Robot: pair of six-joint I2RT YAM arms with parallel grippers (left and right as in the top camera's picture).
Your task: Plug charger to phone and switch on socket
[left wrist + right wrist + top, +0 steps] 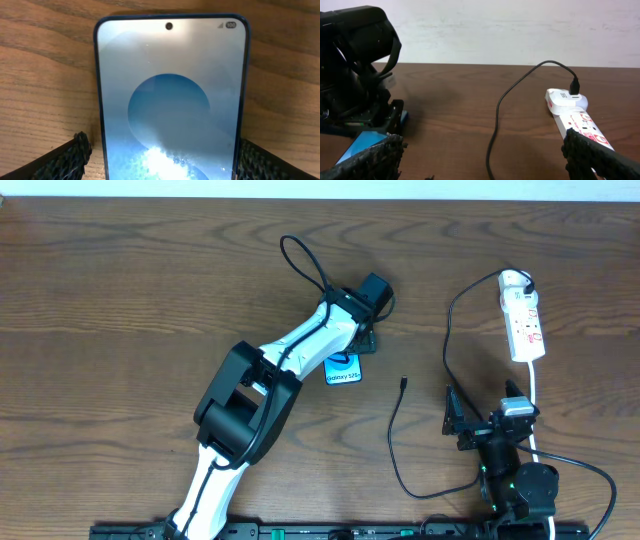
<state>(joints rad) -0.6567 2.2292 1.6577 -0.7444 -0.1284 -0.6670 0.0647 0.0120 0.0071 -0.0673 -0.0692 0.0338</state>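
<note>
Overhead: left pincer (364,332) sits over phone (343,370) near tabletop (120,280) centre. Charger (446,340) is plugged into socket (524,320) at 2 o'clock. Its tip (402,383) lies loose at 3 o'clock from phone. Right pincer (480,412) at 4 o'clock.

Left wrist: fingers (60,160) flank phone (170,100); not clamped.

Right wrist: pincer (485,165) spread wide, gripping nothing; socket (577,120) at 3 o'clock, phone (365,145) at 8 o'clock.

A brown wood-grain table (120,270) fills the overhead view, evenly lit with soft shadows. Behind its far edge stands a plain, off-white, slightly mottled wall (495,30).
</note>
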